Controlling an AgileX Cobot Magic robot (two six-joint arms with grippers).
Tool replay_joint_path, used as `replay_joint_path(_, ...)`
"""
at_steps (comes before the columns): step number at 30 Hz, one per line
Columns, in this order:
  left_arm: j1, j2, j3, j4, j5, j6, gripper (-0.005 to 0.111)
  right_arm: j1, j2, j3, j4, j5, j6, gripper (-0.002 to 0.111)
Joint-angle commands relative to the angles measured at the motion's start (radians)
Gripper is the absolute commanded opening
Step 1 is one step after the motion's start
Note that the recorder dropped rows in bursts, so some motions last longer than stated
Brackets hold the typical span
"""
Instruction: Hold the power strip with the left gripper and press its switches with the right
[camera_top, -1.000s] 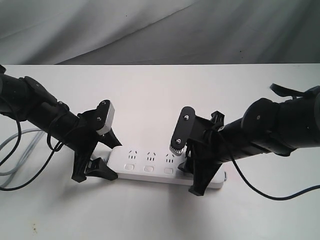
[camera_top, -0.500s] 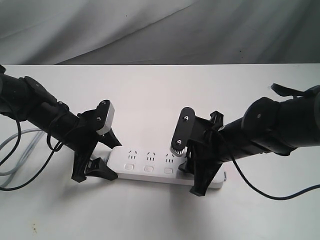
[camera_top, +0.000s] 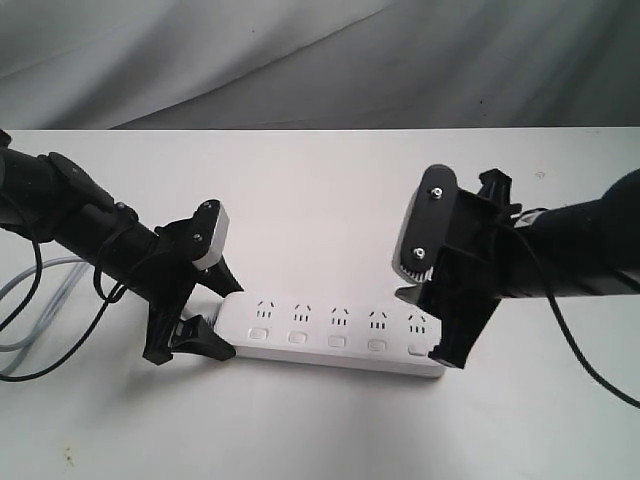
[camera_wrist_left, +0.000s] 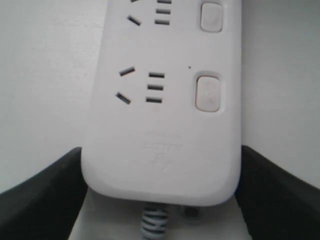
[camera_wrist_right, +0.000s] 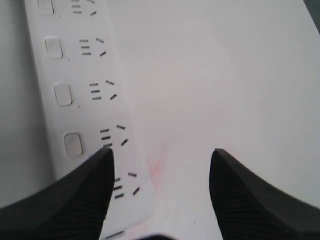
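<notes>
The white power strip (camera_top: 330, 335) lies flat on the table, its row of switches (camera_top: 337, 342) along the near side. My left gripper (camera_top: 232, 320) is shut on the strip's cord end. In the left wrist view the black fingers (camera_wrist_left: 45, 195) press both sides of the power strip (camera_wrist_left: 160, 125), beside one switch (camera_wrist_left: 208, 93) and above the grey cord (camera_wrist_left: 155, 222). My right gripper (camera_top: 425, 320) hangs open just above the strip's right end. In the right wrist view the right gripper (camera_wrist_right: 161, 152) holds nothing, one finger over the power strip (camera_wrist_right: 75, 100) and its switches (camera_wrist_right: 63, 95).
The grey cord (camera_top: 20, 290) and black arm cables loop off the table's left side. The white table (camera_top: 320, 200) ends at a far edge, with a grey cloth backdrop (camera_top: 300, 60) behind it. A faint pink smudge (camera_wrist_right: 157, 167) marks the table by the strip's end.
The right gripper has lifted off the strip's middle and swung right to its far end, uncovering two socket sets. The left gripper and the strip have stayed put.
</notes>
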Motion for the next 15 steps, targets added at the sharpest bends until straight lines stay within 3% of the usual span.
replay_joint_path(1, -0.003, 0.000, -0.002, 0.026, -0.010, -0.001, 0.068, -0.016, -0.017, 0.065, 0.015, 0.006, -0.001, 0.053)
replay_joint_path(15, -0.003, 0.000, -0.002, 0.026, -0.010, 0.002, 0.068, -0.012, 0.116, 0.070, 0.054, -0.071, -0.001, 0.053)
